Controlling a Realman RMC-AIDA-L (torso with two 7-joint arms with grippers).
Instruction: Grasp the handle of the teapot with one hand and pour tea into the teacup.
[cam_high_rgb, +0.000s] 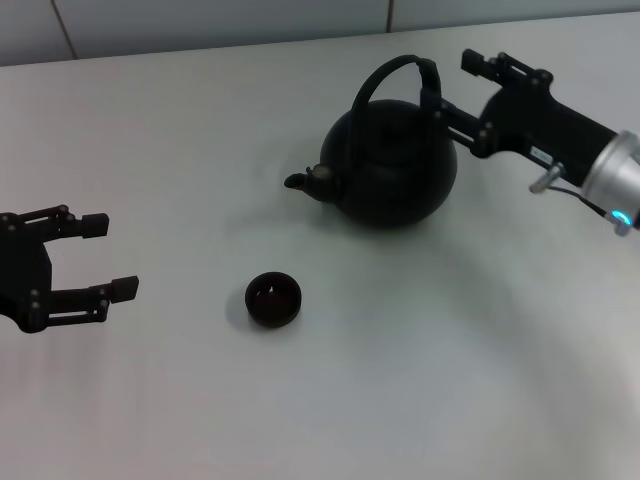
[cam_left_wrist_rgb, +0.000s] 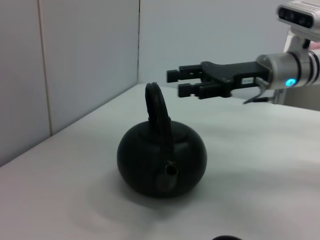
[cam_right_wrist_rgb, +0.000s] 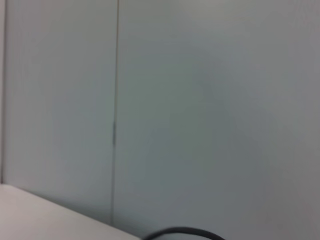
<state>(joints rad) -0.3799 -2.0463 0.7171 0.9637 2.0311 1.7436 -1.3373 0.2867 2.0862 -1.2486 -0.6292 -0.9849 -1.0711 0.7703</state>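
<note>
You have a wide bare stretch of white table (cam_high_rgb: 420, 380) all around the work, with the far edge meeting a pale panelled wall (cam_left_wrist_rgb: 90, 65) just behind the teapot (cam_high_rgb: 392, 165). The teapot sits toward the far right of the surface, its short spout (cam_high_rgb: 297, 181) aimed to your robot's left and its tall arched handle (cam_high_rgb: 398, 75) standing upright over the lid. The teacup (cam_high_rgb: 273, 298) rests well apart from it, nearer the robot and slightly left of the spout, with clear table on every side. Your right gripper (cam_high_rgb: 450, 85) reaches in from the right at handle height; its 2 fingers are spread apart, 1 running alongside the right leg of the handle and the other farther back. In the left wrist view the fingertips sit level with the hoop's top and a little off to its side, gripping nothing. Your left gripper (cam_high_rgb: 110, 255) hangs at the left edge, well away from the cup, jaws released wide and empty.
</note>
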